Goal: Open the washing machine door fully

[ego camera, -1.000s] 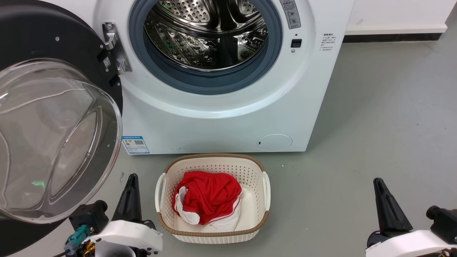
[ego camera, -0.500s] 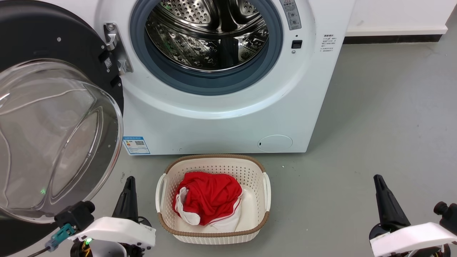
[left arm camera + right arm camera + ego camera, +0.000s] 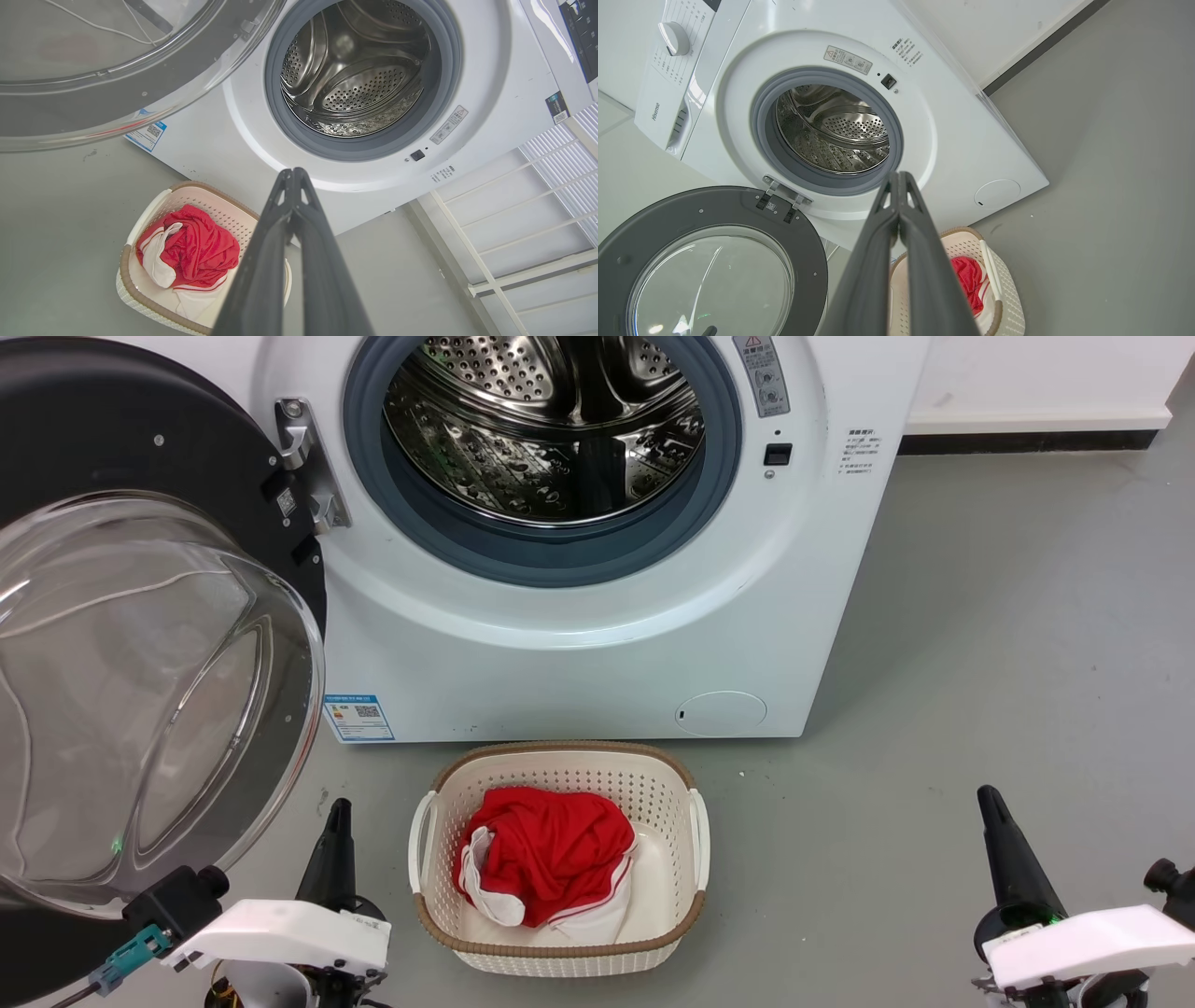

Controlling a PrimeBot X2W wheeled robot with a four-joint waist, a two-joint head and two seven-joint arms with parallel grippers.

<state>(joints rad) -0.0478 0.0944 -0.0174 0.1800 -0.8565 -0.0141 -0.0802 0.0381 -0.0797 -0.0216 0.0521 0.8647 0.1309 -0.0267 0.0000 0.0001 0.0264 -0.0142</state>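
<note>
Head view: washing machine door (image 3: 140, 644) hanging wide open at left, clear of drum opening (image 3: 541, 439).
Left gripper (image 3: 338, 807) sitting just beside door rim, right gripper (image 3: 990, 798) over open floor (image 3: 980, 616); both finger pairs pressing fully together. Basket (image 3: 560, 947) lying between them. "Hisense" lettering (image 3: 655, 112) showing on control panel (image 3: 686, 70) in right wrist view.

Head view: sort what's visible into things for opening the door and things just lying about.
For the job: washing machine door, its hinge, left gripper.
Lying about: laundry basket, red garment in it, round white flap, steel drum.
</note>
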